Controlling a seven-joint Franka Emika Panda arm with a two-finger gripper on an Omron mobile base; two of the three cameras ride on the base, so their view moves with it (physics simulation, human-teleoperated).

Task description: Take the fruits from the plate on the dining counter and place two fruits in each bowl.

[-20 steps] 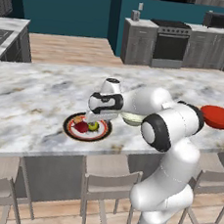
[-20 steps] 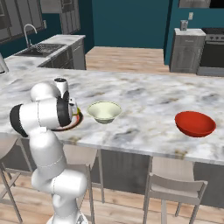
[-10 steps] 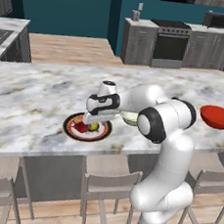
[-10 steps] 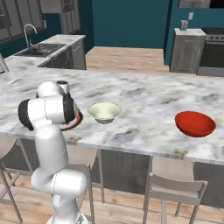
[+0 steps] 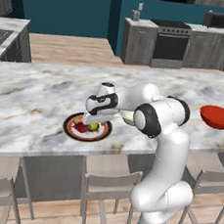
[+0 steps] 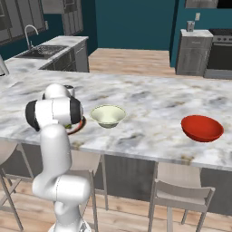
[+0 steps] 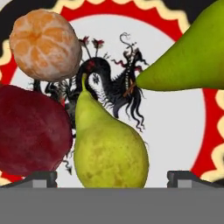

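On the marble dining counter (image 5: 36, 100) the plate (image 5: 72, 130) holds the fruits. My gripper (image 5: 91, 121) hangs close over it, open. In the hand view its fingertips (image 7: 41, 178) stand wide on either side of a small yellow-green pear (image 7: 109, 148), and nothing is held. A dark red fruit (image 7: 30, 131) lies left of that pear, a tan-orange one (image 7: 45, 43) beyond it, and a green pear (image 7: 192, 57) at the upper right. The cream bowl (image 6: 108, 115) stands beside the plate (image 6: 80, 127). The red bowl (image 6: 202, 128) sits further right.
Stools (image 5: 108, 182) stand along the counter's near side. My own arm (image 6: 54, 113) hides most of the plate in the right base view. A second counter with a sink (image 6: 47, 50) lies at the far left, and dark cabinets with an oven (image 5: 171, 44) line the back.
The arm's elbow has swung while the hand has stayed over the plate and sunk slightly towards the fruits. The jaws remain open.
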